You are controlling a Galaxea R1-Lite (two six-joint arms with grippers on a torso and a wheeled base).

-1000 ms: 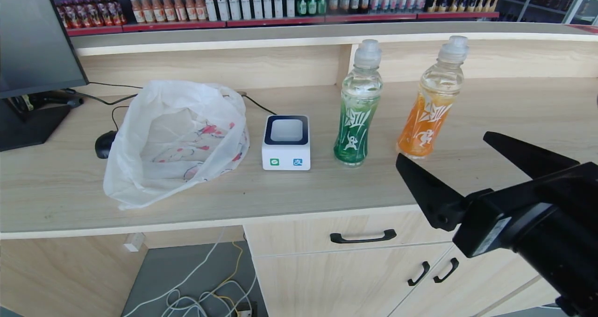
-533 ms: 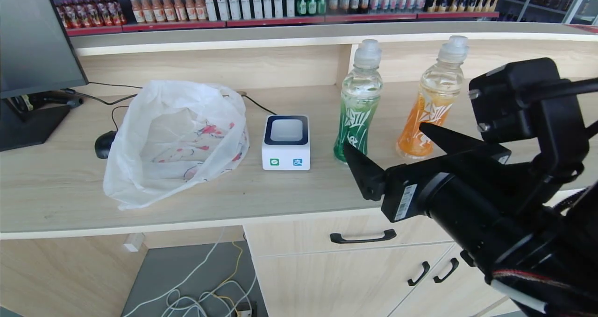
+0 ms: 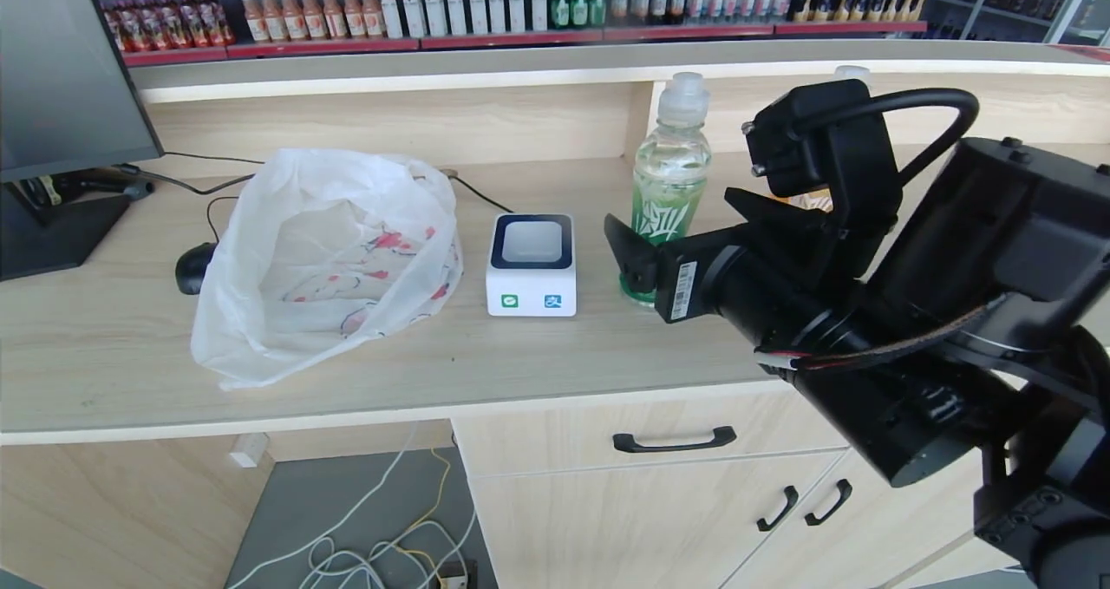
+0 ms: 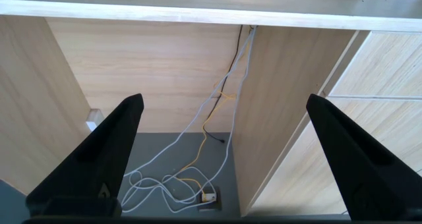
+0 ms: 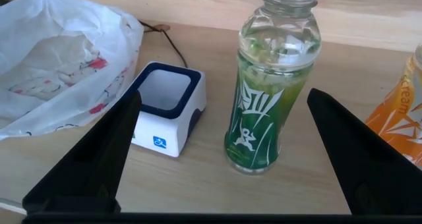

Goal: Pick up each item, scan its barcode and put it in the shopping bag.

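A green drink bottle (image 3: 668,173) stands upright on the wooden counter (image 3: 434,355), just right of the white scanner box (image 3: 532,264). My right arm hides most of the orange bottle (image 3: 852,72); the right wrist view shows its label (image 5: 402,112) beside the green bottle (image 5: 270,99). The right gripper (image 3: 668,206) is open at bottle height in front of the green bottle, which stands between the spread fingers (image 5: 224,92) but farther off. A white shopping bag (image 3: 325,259) lies open left of the scanner. My left gripper (image 4: 224,99) is open below the counter edge, holding nothing.
A monitor (image 3: 61,68) and a mouse (image 3: 192,268) sit at the counter's far left. A raised ledge and a shelf of bottles (image 3: 520,8) run behind. Drawers with black handles (image 3: 674,441) are below, with cables on the floor (image 4: 191,178).
My right arm has swung to the left, from in front of the orange bottle to in front of the green one, and now covers the orange bottle. The gripper stays open.
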